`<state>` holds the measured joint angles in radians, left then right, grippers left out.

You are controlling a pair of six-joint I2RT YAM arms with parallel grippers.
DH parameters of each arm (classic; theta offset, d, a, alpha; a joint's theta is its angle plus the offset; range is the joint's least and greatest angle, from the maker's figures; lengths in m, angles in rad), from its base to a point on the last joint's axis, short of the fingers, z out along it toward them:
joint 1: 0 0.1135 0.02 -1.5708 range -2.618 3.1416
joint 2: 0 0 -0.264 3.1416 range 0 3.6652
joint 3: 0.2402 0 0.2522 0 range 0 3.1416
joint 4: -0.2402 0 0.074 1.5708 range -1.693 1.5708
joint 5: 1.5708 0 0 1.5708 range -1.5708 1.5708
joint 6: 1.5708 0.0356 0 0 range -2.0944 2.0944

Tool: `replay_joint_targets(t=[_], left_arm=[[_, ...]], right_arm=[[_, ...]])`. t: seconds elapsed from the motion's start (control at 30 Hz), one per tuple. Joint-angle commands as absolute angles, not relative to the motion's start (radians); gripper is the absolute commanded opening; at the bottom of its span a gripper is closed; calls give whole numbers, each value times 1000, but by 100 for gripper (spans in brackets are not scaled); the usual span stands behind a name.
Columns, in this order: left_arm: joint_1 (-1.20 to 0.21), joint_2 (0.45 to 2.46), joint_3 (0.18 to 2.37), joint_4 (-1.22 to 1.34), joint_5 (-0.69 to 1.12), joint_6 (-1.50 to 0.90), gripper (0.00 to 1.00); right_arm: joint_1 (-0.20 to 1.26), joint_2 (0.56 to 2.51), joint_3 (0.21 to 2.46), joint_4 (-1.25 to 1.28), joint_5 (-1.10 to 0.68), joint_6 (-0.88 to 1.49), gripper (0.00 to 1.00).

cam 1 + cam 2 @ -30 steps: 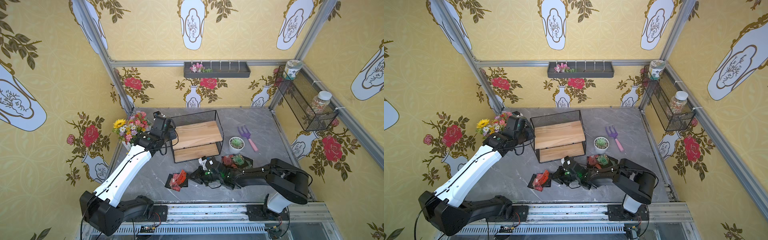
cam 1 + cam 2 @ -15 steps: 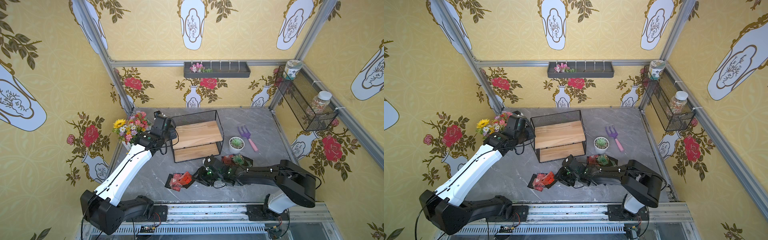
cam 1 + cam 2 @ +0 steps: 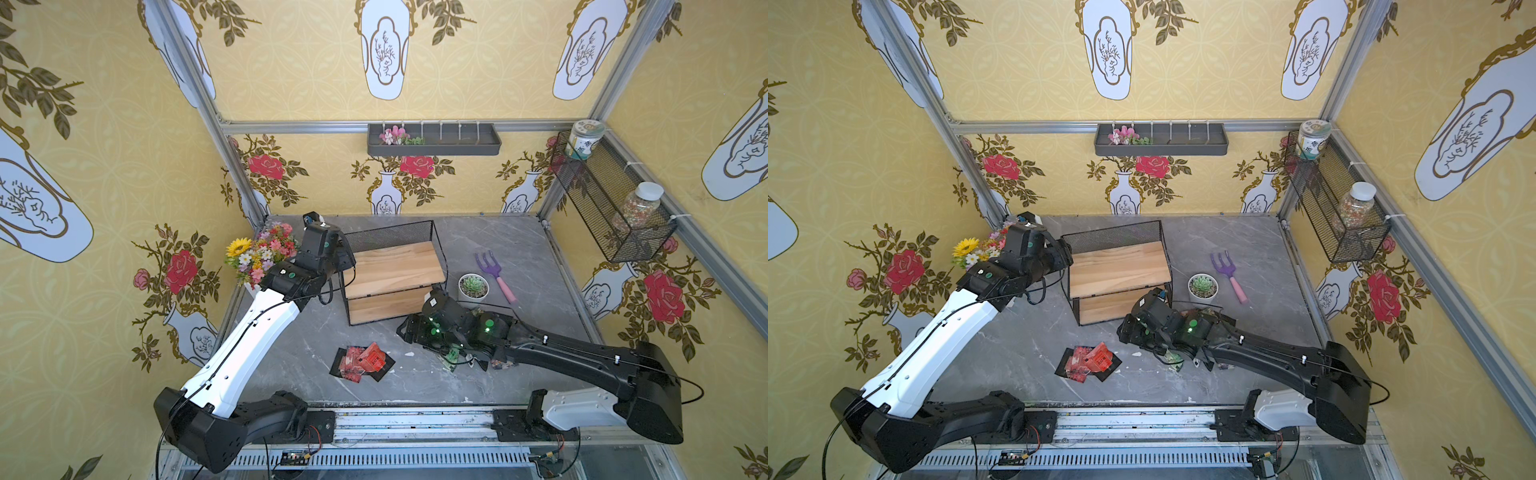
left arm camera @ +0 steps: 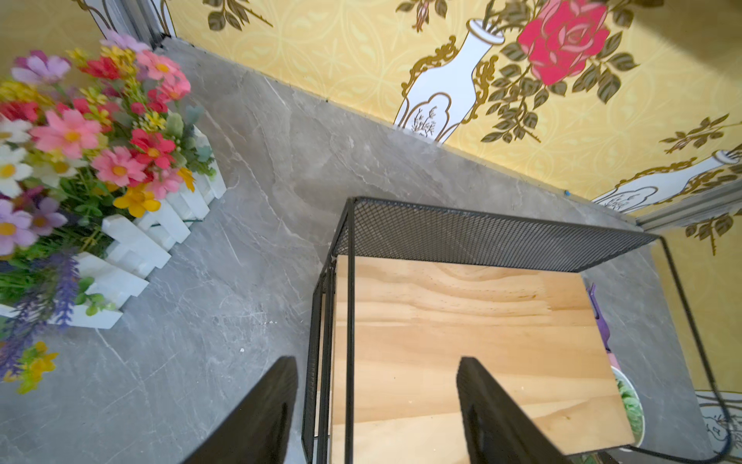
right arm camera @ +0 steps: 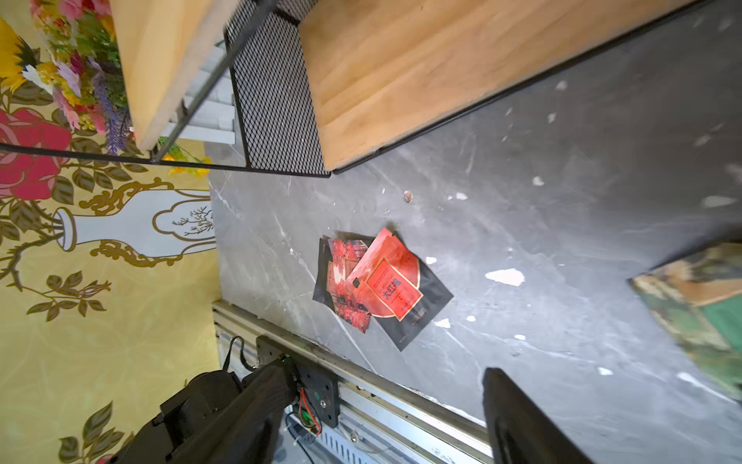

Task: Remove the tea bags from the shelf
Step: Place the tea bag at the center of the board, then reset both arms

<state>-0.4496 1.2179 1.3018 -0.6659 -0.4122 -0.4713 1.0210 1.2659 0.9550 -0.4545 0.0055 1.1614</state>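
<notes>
The shelf [image 3: 395, 270] [image 3: 1121, 266] stands mid-table, and both wooden boards show bare. Red tea bags [image 3: 363, 361] [image 3: 1091, 360] [image 5: 381, 285] lie piled on the table in front of it. More tea bags, one green [image 3: 452, 356] [image 5: 698, 305], lie partly hidden under my right arm. My left gripper [image 3: 347, 259] [image 4: 377, 361] is open, its fingers straddling the shelf's left wire frame without touching it. Low over the table, between the red pile and the green tea bags, my right gripper [image 3: 405, 330] [image 5: 385, 371] is open with nothing in it.
A white fence planter of flowers [image 3: 262, 257] [image 4: 120, 241] stands close to my left arm. A potted succulent [image 3: 473, 286] and a purple garden fork [image 3: 494, 270] lie right of the shelf. A wall tray [image 3: 434, 141] and a mesh basket with jars [image 3: 611, 208] hang above.
My right gripper opened and a red tea bag now lies flat on the red pile. My left gripper opened at the shelf's edge; that arm barely moved.
</notes>
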Motion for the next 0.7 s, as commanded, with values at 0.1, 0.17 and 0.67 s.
replay_joint_targets(t=[0.1, 0.17, 0.67], left_arm=[[-449, 1119, 1286, -685, -543, -536, 97], [-449, 1069, 1254, -699, -570, -568, 100], [-449, 856, 934, -880, -805, -855, 100]], right_arm=[[1020, 1143, 1027, -833, 265, 1091, 97], [1009, 1095, 1057, -956, 349, 1114, 97], [569, 860, 1146, -1038, 772, 800, 97]])
